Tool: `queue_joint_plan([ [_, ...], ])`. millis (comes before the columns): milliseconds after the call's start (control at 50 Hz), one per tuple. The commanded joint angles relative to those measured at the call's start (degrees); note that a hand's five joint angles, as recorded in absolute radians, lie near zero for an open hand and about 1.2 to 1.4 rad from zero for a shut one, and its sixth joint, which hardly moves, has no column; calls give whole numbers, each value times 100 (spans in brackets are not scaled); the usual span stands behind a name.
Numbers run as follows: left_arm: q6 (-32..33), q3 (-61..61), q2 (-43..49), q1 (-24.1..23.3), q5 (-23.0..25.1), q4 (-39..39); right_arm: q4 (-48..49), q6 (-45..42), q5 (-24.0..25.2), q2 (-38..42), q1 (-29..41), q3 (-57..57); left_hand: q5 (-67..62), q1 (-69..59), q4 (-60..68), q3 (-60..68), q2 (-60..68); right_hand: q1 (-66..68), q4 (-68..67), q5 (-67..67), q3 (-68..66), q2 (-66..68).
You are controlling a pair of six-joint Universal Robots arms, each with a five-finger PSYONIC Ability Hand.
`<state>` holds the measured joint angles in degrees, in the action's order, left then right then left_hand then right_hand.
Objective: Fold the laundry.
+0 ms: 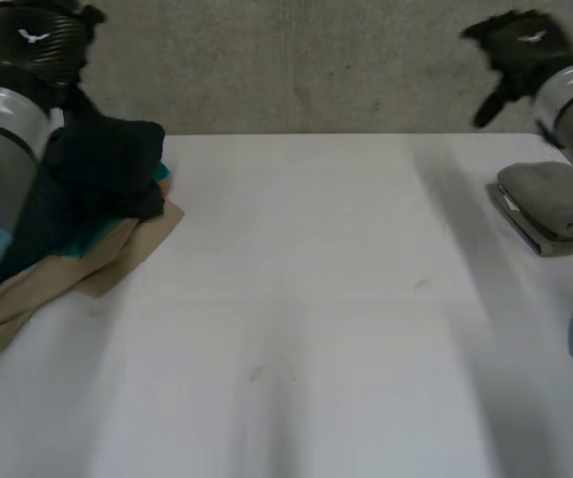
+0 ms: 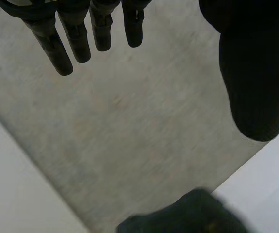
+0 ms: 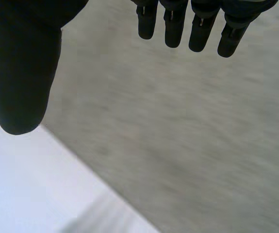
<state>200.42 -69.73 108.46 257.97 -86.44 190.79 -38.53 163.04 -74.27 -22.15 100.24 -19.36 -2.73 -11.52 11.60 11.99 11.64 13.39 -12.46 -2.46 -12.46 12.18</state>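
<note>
Watching from my seat: left hand (image 1: 35,42) up at 10 o'clock near pile (image 1: 102,179), fingers (image 2: 61,53) straight, thumb wide, nothing held. Right hand (image 1: 518,48) at 2 o'clock, same deal, splayed and empty. Pile sits at 9 o'clock on table (image 1: 296,329), dark over teal and tan. Folded grey stack (image 1: 555,199) at 3 o'clock. Dark blob (image 2: 188,218) beyond left fingertips, probably pile's top.

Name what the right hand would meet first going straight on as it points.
Likely the grey wall beyond the table. The right hand, open, aims at it with nothing between, though depth is unclear.
</note>
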Motion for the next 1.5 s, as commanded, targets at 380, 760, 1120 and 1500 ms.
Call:
queue_joint_plan([
  [380,867,1497,2891,1062,1103,265,-304,-88,-588,27,1050,310,-771,-892,884,845,880,-339,246,246,246,-218],
  [760,639,92,933,-281,189,1619,-322,-88,-1063,-904,769,609,-6727,-6848,6840,6801,6836,-339,246,246,246,-218],
  [1120,648,-885,694,-2119,655,1619,-497,-44,-1511,-1494,725,1839,-6727,-6848,6840,6801,6836,-339,246,246,246,-218],
  [1500,639,-1385,483,-1970,576,1408,-348,-106,-2187,-1459,1094,1972,-6727,-6848,6840,6801,6836,-339,246,246,246,-218],
])
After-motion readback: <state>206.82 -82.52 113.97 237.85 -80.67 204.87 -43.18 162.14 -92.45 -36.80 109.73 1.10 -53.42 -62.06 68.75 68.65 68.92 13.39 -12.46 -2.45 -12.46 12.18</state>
